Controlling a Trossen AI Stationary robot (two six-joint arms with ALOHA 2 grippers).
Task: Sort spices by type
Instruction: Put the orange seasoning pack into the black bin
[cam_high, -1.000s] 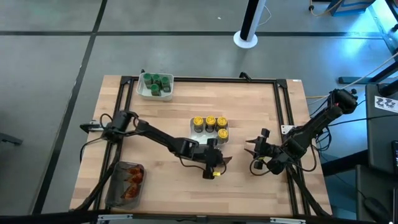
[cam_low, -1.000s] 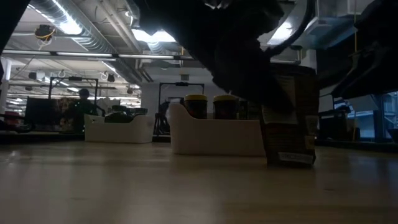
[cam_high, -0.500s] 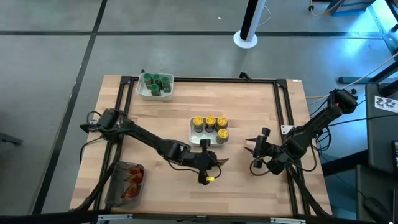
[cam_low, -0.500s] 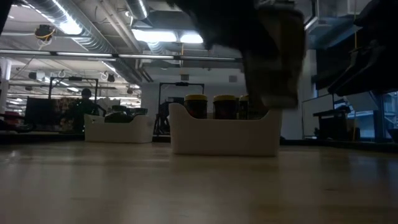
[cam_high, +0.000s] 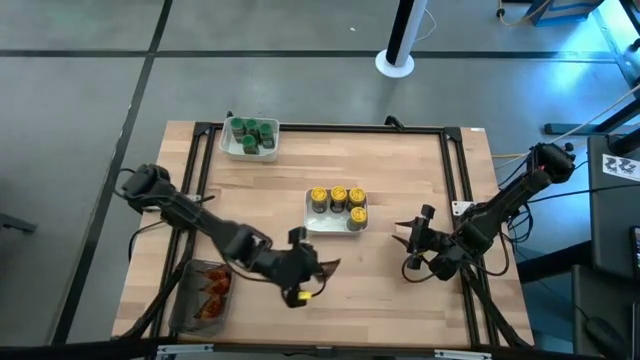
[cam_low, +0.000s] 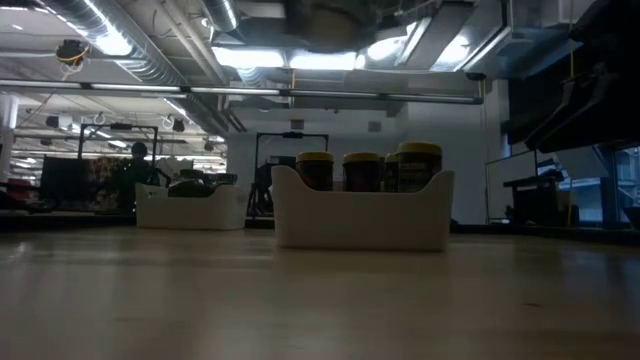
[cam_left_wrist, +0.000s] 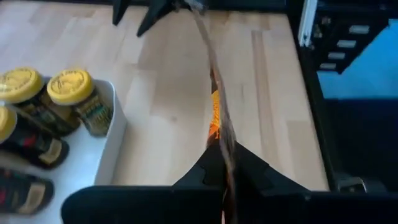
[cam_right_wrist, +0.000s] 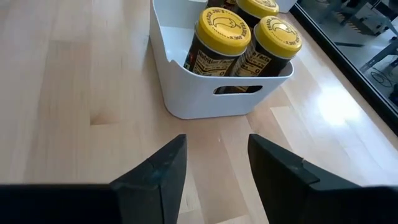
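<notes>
Left tool (cam_high: 318, 272), gripping a packet (cam_left_wrist: 216, 118), has moved toward the tub (cam_high: 184, 300).

I'm looking down on a pale wooden table (cam_high: 400, 170) with a dark frame running along its edges. Three containers sit directly on it. At about eleven o'clock, near the far edge, there's a white tray (cam_high: 231, 149) holding the green-lidded jars (cam_high: 250, 134). Close to the centre, slightly toward three o'clock, a second white tray (cam_high: 309, 214) carries the yellow-lidded jars (cam_high: 338, 200). At about seven o'clock, by the near left corner, a clear grey tub (cam_high: 181, 300) holds the red-orange packets (cam_high: 210, 292). The three containers sit well apart from one another, with bare wood between them.
</notes>
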